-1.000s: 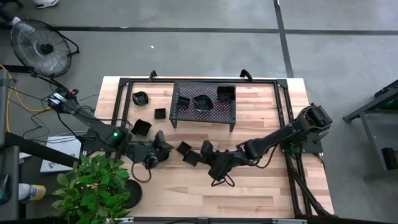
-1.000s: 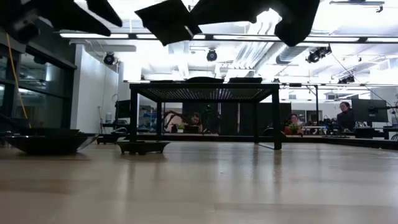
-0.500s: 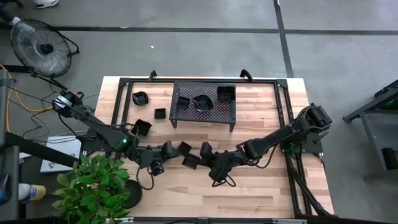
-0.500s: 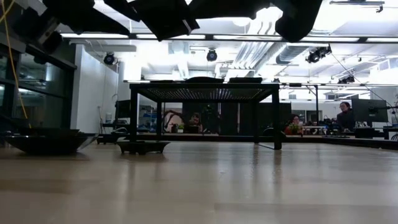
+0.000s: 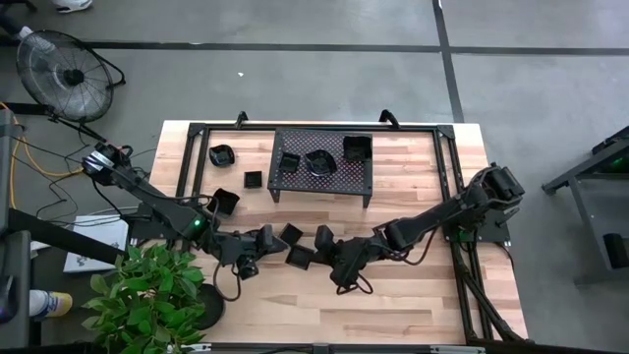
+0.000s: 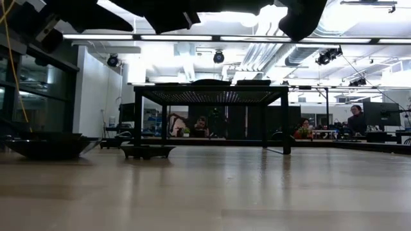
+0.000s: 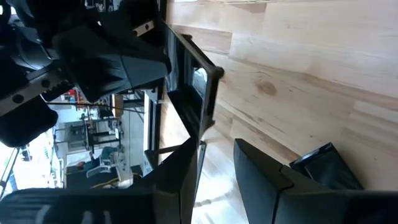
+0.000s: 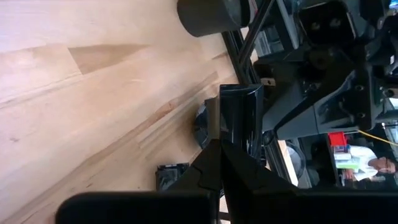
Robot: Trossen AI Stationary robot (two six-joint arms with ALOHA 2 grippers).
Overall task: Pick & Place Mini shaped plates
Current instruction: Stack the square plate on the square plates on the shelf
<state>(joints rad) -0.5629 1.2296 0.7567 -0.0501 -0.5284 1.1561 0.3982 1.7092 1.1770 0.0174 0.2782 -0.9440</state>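
One wooden table (image 5: pixel 413 295) carries one mesh rack (image 5: pixel 324 165) with three mini shaped plates on top; we count three more on the wood left of it. Two arms meet at table centre, one carrying a plate in the air: the left gripper (image 5: pixel 277 239) is part open and empty, the right gripper (image 5: pixel 316 252) is clenched on a square plate. One potted plant (image 5: pixel 152 290) overlaps the table's left corner.
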